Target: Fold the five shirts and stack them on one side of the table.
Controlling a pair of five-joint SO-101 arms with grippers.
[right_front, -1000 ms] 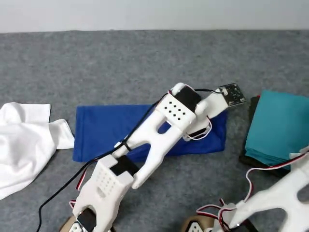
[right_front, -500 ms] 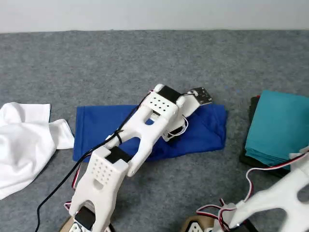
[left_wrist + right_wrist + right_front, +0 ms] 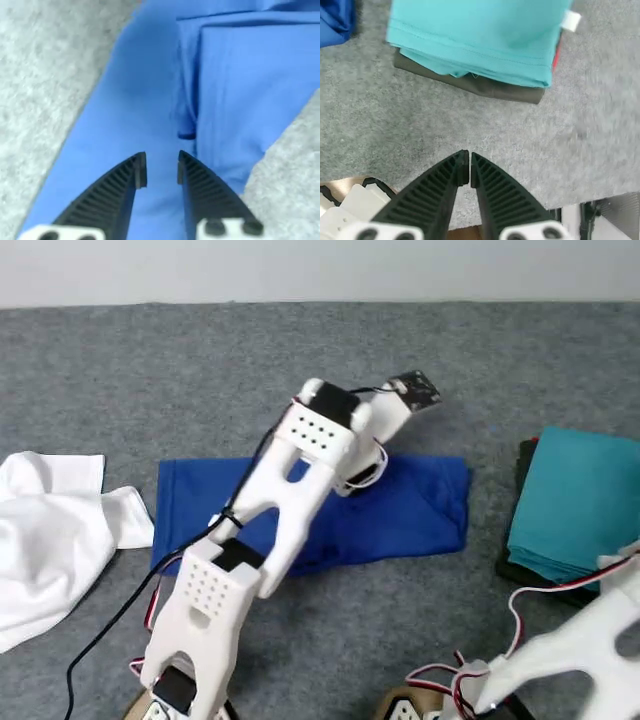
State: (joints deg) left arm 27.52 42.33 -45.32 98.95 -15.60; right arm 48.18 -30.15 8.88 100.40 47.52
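A blue shirt (image 3: 420,510), folded into a long strip, lies flat across the middle of the grey table (image 3: 200,370). My left arm (image 3: 320,435) stretches over it from the near edge. In the left wrist view my left gripper (image 3: 161,167) hovers above the blue shirt (image 3: 240,75), slightly open with nothing between its fingers. A crumpled white shirt (image 3: 50,530) lies at the left. At the right, a folded teal shirt (image 3: 575,500) tops a stack. My right gripper (image 3: 470,162) is shut and empty above bare table, near the teal shirt (image 3: 475,30) and the dark shirt (image 3: 470,85) under it.
A sliver of red fabric (image 3: 556,60) shows inside the stack. My right arm (image 3: 580,640) sits at the near right corner. Bare grey table runs along the far side and between the blue shirt and the stack.
My left arm has drawn back from the blue shirt's right end toward the far side. The shirt's right end now lies uncovered and flat. The right arm has kept still.
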